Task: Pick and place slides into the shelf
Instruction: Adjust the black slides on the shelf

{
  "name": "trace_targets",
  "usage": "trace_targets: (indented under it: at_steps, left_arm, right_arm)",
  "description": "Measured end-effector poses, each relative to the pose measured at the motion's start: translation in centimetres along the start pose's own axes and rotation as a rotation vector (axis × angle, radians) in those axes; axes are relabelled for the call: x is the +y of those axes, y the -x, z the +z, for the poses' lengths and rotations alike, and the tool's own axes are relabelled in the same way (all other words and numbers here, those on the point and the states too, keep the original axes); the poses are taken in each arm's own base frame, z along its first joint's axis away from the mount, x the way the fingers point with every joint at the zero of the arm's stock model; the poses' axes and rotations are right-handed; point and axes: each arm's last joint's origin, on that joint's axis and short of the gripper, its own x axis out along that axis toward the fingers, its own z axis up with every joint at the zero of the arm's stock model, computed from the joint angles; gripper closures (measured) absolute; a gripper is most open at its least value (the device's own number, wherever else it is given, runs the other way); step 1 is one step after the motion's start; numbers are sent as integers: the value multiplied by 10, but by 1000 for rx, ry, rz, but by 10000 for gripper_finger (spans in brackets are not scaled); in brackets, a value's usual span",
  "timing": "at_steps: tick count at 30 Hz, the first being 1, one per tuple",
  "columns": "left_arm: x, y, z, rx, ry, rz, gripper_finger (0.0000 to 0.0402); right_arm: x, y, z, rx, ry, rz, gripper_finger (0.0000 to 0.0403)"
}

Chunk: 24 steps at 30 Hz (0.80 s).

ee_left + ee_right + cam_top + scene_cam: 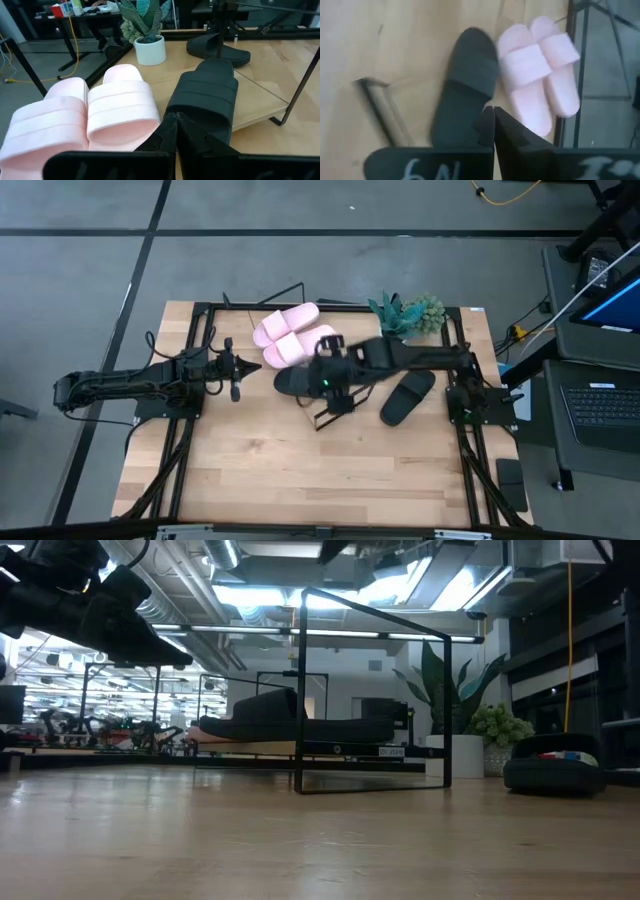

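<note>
Pale pink slides [288, 335], two wide-strapped sandals, sit side by side on the slanted light-wood shelf [260, 107] with its thin black wire frame, and one matte black slide [206, 97] lies on the board just beside them. Over that black slide hangs the right gripper [493, 125], fingers pressed together and holding nothing. A second matte black slide [407, 397] rests on the wooden table [300, 470] off to the right, apart from the shelf, near a small potted plant [405, 313]. Left gripper [233, 370] waits left of the shelf, fingers closed and empty.
</note>
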Motion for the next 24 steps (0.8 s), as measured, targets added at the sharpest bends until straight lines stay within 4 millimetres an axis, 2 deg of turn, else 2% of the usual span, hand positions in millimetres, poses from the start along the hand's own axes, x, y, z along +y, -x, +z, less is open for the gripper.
trace_targets:
  at_steps: [5, 12, 15, 20, 24]
  left_arm:
    - [0, 0, 0, -1, 30, -9, 401]
    - [-2, 0, 0, -4, 51, -72, 401]
    - [-3, 0, 0, -6, 51, -107, 401]
    - [-3, 0, 0, -7, 54, -112, 401]
    - [-3, 0, 1, -12, 66, -112, 401]
  right_arm:
    - [30, 27, -3, -7, -118, -12, 400]
    - [87, 45, -4, -45, -164, -105, 401]
    - [118, 40, -8, -60, -169, -147, 401]
    - [168, 12, -21, -56, -188, -127, 401]
    - [193, -7, -34, -127, -236, -89, 401]
